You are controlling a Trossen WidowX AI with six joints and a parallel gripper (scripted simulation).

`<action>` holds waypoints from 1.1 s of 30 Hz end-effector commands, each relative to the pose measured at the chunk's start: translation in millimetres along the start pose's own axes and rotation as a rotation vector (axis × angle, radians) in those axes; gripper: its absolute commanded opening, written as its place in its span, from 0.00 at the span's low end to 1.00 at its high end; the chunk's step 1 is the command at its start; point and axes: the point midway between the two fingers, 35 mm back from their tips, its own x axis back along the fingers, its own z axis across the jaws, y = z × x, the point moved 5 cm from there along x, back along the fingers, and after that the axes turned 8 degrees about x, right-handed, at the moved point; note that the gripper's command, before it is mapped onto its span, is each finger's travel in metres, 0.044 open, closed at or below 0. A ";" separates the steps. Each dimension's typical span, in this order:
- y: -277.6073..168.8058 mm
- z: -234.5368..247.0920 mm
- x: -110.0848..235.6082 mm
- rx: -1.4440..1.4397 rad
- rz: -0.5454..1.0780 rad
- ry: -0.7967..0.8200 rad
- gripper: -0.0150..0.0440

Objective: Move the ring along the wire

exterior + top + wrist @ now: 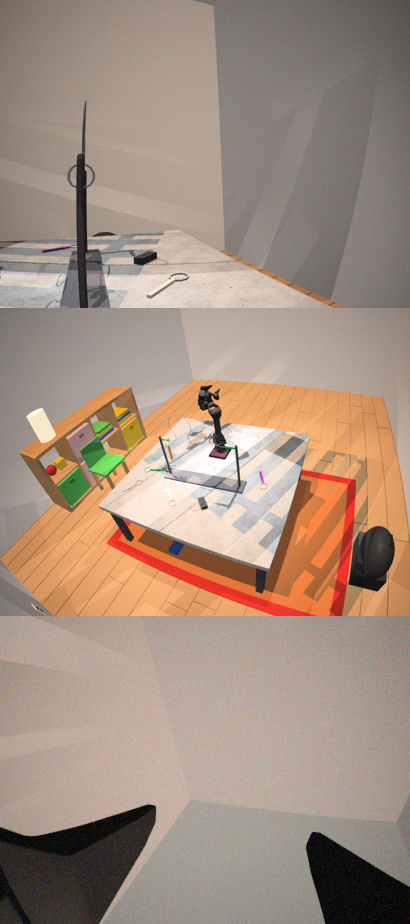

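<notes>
The ring [167, 445] [68, 175] hangs around the left green part [163, 439] of the wire, beside the left post [165, 457] in the top view. Its orange handle [170, 452] points down; in the exterior view the near post [81, 215] hides it. The thin grey wire [189, 431] [84, 125] curves up and across to the right green part [230, 447] at the right post [237, 467]. My gripper [215, 388] [233, 828] is open and empty, raised high behind the wire, well away from the ring. The wrist view shows only walls and ceiling between the fingers.
A base plate [205, 480] carries both posts. On the table lie loose rings with a green handle [155, 470], a beige handle [129, 488], a white handle [170, 493] and a purple handle [261, 476] [56, 249]. A small dark box [202, 503] [145, 257] lies in front of the plate.
</notes>
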 end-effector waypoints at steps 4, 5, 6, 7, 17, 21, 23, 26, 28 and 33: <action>10.2 -23.7 16.3 0.156 0.031 -0.167 0.75; 14.1 -32.8 23.9 0.217 0.050 -0.233 0.71; 18.0 -41.6 32.1 0.277 0.074 -0.298 0.67; 21.9 -50.1 40.8 0.336 0.101 -0.362 0.62; 56.3 -109.6 154.4 0.820 0.591 -0.922 0.53; 67.6 -116.8 208.7 0.937 0.889 -1.079 0.53; 72.2 -116.5 233.8 0.970 1.039 -1.131 0.53; 78.7 -111.7 271.9 0.993 1.283 -1.186 0.53; 82.6 -105.6 297.0 0.990 1.454 -1.204 0.53; 91.4 -80.2 356.8 0.902 1.894 -1.171 0.53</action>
